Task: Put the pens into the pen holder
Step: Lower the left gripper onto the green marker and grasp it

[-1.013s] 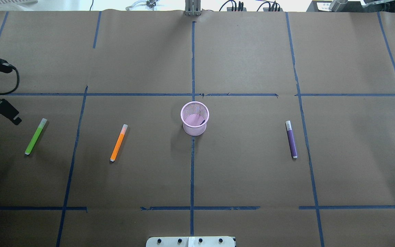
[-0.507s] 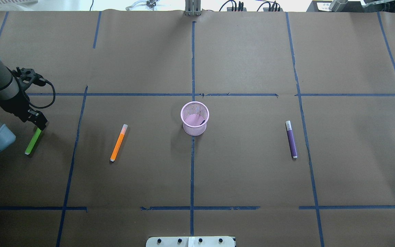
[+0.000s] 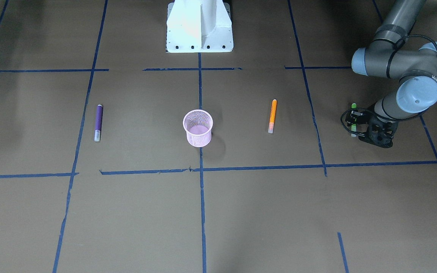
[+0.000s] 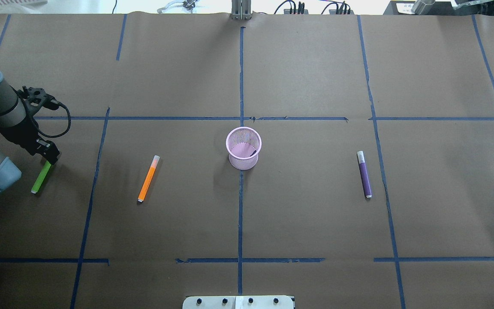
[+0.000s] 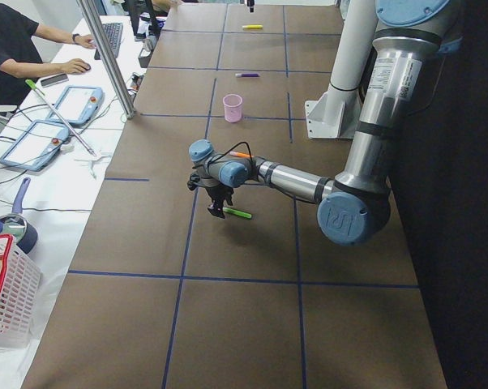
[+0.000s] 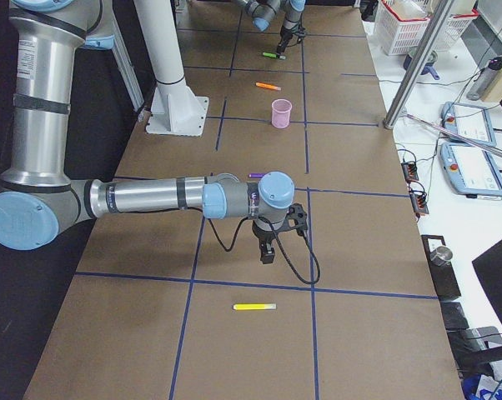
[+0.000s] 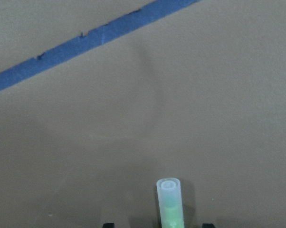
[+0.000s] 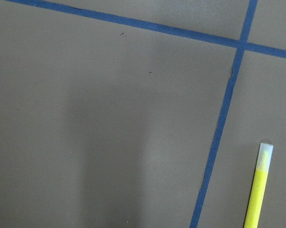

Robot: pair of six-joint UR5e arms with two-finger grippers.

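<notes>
The green pen (image 4: 40,179) lies at the table's left. My left gripper (image 4: 51,158) is low over its pale cap end and open. In the left wrist view the cap (image 7: 169,192) sits between the two fingertips (image 7: 108,224), not clamped. The orange pen (image 4: 149,179) lies between it and the pink mesh pen holder (image 4: 242,163), which stands upright at the centre. The purple pen (image 4: 364,174) lies to the right. My right gripper (image 6: 268,254) shows in the exterior right view and at the far top of the left view, far from these; I cannot tell whether it is open or shut.
A yellow pen (image 6: 255,307) lies on the table near the right gripper and shows in the right wrist view (image 8: 258,190). The white robot base (image 3: 199,26) stands at the near edge. Blue tape lines (image 4: 240,77) grid the brown paper.
The left arm has swung in from the table's left edge and brought its gripper over the green pen's cap end. The pens and holder have not moved.
</notes>
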